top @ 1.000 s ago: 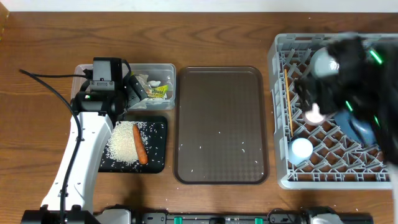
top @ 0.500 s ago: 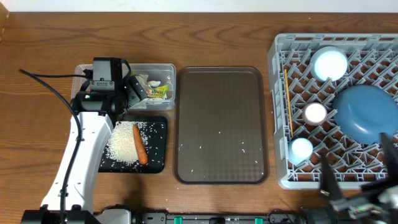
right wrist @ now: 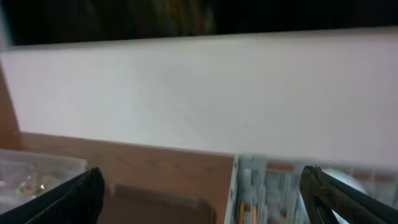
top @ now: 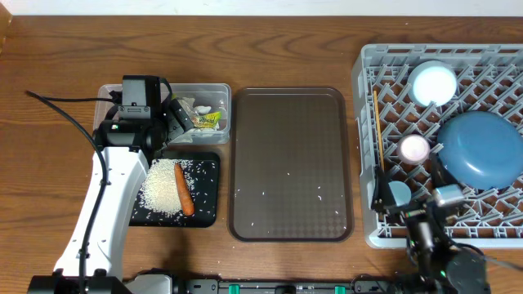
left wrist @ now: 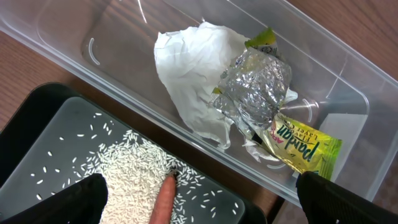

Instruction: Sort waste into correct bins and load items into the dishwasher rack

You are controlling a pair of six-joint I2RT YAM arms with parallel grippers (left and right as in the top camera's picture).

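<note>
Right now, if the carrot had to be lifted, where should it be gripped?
Mid-length, from straight above, squeezing across its width: the carrot lies flat, long and thin, beside the rice in the black tray.

Inspector: Waste?
Clerk: Crumpled paper (left wrist: 186, 81) and wrapper (left wrist: 305, 146) lie in the clear box (top: 214, 90); carrot (top: 184, 189) lies on rice (top: 162, 192) in the black tray (top: 211, 204).
Inspector: Rack (top: 369, 147)?
Clerk: It holds blue bowl (top: 482, 147), white bowl (top: 432, 82), pinkish cup (top: 414, 148), light blue cup (top: 398, 193) and chopsticks (top: 378, 131).

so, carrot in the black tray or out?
In. The carrot lies against the rice pile inside the black tray in the overhead view; its tip shows in the left wrist view.
</note>
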